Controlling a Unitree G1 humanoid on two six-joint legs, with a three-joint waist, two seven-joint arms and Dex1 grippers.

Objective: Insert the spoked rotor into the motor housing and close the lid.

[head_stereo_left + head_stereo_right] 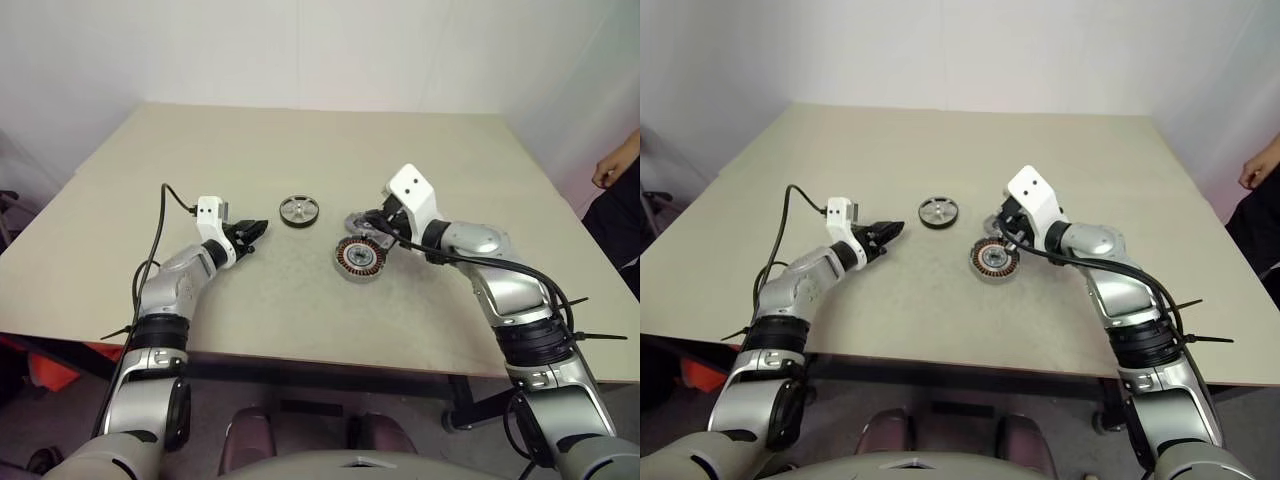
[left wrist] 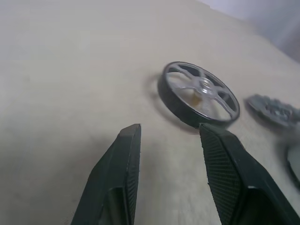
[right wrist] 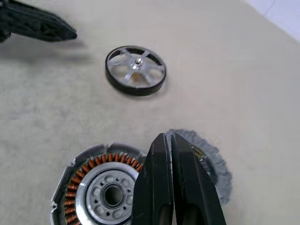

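Tabletop [image 1: 300, 160] holds spoked rotor [image 1: 298, 211] just beyond open left gripper [image 1: 254, 234].

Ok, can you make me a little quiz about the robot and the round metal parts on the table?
1. True or false: the spoked rotor already sits inside the motor housing.
2. Which gripper has its fingers apart?
A. left gripper
B. right gripper
3. Fill in: the ring inside the motor housing is made of ______-coloured coils.

Key
1. False. The rotor lies by itself on the table, apart from the housing.
2. A. The left gripper is open, empty and pointing at the rotor; the right gripper is shut, over the lid.
3. Copper.
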